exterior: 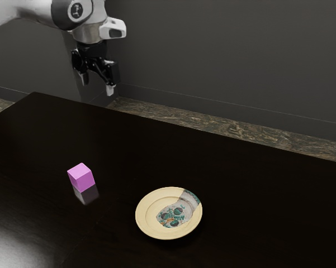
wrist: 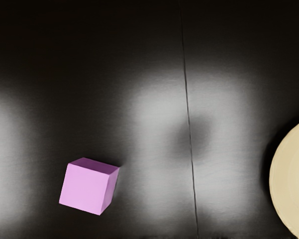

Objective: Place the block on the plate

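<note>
Nearest the exterior camera is a round, cream-coloured plate (exterior: 147,225), resting face up on the table (exterior: 223,167). Its raised rim encloses a shallow centre. A patterned section in grey-white, teal and orange extends from the centre to the rim on the exterior view's right.

Slightly farther back, toward the exterior view's left, is the pink block (exterior: 81,177). It is cube-shaped and rests on the table, well apart from the plate. A pale reflection of the block lies on the tabletop just beside its base. The table is dark and glossy. In the wrist view, soft light patches spread over its surface, and a thin, straight seam (wrist: 189,124) runs between the block and the plate.

Farther back, the pincer (exterior: 97,85) is raised above table height, its tips pointing downward. Its two black fingers, fitted with light-coloured tips, stand apart, with a gap between them. The pincer is well apart from both the block and the plate. The white and black arm (exterior: 89,30) enters at the exterior view's upper left.

Beyond the table's far edge is a brown, mottled floor (exterior: 235,127), bordered by a plain dark grey wall (exterior: 229,56).
</note>
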Tool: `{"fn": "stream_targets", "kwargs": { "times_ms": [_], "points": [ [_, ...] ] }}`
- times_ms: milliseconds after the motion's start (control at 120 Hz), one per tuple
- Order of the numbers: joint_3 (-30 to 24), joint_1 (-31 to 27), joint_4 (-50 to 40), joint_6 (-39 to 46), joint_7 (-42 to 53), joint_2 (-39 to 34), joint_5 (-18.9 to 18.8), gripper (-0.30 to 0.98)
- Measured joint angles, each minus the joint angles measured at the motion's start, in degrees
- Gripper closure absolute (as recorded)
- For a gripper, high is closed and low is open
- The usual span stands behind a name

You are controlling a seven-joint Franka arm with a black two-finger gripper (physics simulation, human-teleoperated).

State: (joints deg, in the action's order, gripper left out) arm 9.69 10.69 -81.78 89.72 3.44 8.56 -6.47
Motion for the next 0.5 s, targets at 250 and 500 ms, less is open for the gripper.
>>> {"fn": "stream_targets", "kwargs": {
  "times_ms": [250,500],
  "points": [
    [2.1,-3.4,-4.5,3.0,2.5,2.1,0.4,0.0],
    [2.2,-15.6,-4.8,14.5,14.3,14.9,4.6,0.0]
  ]
}}
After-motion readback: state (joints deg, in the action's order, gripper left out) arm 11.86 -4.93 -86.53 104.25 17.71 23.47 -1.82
